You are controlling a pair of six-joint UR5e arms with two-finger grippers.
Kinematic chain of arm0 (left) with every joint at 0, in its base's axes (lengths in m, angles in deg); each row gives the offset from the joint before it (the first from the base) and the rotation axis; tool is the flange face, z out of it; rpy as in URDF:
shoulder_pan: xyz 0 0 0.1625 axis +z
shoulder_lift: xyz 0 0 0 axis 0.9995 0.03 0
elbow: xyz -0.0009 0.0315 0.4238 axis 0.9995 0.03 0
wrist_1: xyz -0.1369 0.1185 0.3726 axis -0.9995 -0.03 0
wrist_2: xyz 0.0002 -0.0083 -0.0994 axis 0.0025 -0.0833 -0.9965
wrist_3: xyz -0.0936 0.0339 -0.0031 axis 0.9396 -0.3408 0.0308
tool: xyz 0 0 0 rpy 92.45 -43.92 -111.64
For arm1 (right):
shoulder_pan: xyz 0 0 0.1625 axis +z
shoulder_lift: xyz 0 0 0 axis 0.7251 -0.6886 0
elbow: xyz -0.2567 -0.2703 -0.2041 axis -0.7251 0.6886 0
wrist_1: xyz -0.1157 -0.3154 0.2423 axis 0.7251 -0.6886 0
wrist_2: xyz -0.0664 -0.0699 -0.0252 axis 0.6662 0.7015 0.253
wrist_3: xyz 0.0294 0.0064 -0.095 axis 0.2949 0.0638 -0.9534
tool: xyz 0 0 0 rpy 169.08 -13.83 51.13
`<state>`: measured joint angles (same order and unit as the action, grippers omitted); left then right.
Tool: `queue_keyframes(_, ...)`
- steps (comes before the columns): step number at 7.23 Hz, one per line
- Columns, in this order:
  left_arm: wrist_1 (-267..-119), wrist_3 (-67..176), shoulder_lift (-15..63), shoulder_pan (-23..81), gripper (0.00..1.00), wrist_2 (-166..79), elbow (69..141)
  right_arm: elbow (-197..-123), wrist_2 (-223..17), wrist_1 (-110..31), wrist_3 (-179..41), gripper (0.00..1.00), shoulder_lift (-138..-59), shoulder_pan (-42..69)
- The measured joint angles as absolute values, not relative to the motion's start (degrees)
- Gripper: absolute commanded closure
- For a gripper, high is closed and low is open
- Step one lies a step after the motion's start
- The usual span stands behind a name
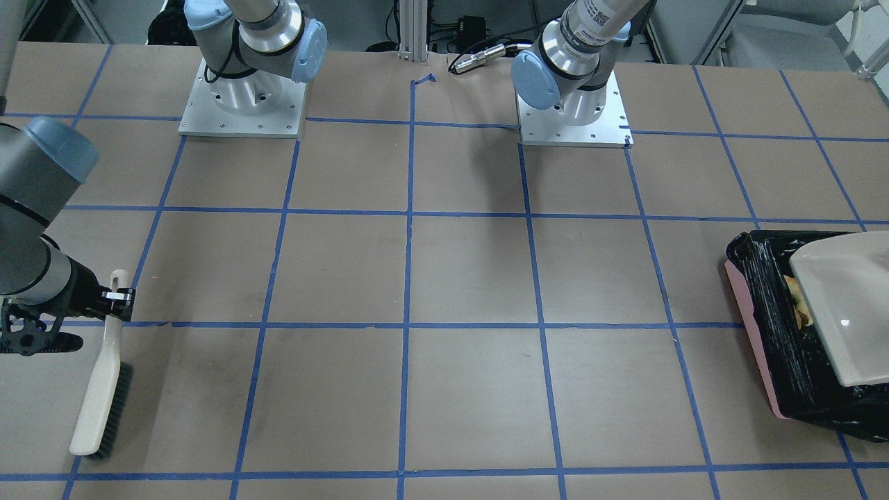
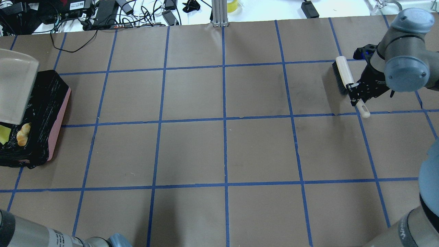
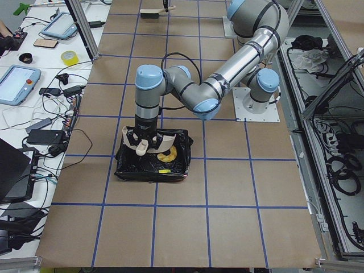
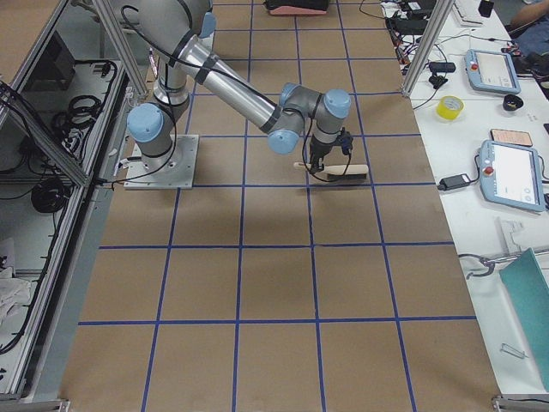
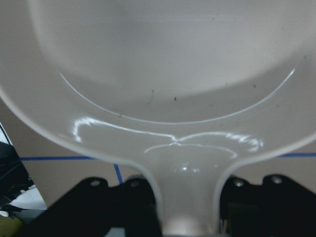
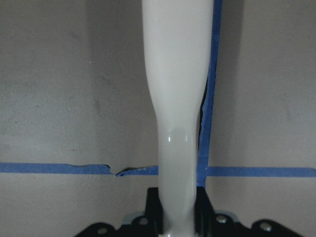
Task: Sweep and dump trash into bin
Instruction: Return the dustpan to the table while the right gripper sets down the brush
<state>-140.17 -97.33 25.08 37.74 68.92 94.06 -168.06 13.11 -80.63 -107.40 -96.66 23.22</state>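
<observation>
The pink bin with its black bag stands at the table's left end; it also shows in the front view. In it lie a golden-brown lump and a yellow-green wedge. I cannot make out the pale crescent. My left gripper is shut on the handle of the off-white dustpan, which is held tilted over the bin. The dustpan's inside looks empty. My right gripper is shut on the handle of a white brush, whose bristles are down at the table's far right.
Brown paper with a blue tape grid covers the table. Both arm bases stand at the robot's edge. Cables and devices lie beyond the far edge.
</observation>
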Motion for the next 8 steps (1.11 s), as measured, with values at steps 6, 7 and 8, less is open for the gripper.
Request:
queue_keyframes(6, -143.8, -77.3, 32.9, 18.8, 1.00, 54.4, 95.5, -167.6, 13.0, -81.1, -104.6, 0.00, -97.0, 23.2)
queue_keyframes(7, -142.6, -74.0, 34.6, 16.4, 1.00, 55.2, 96.0, -167.2, 13.0, -80.7, -104.1, 0.00, -98.2, 23.2)
queue_keyframes(8, -140.8, -71.9, 36.0, 14.2, 1.00, 56.9, 96.6, -166.6, 13.1, -79.3, -103.7, 0.00, -100.5, 23.4)
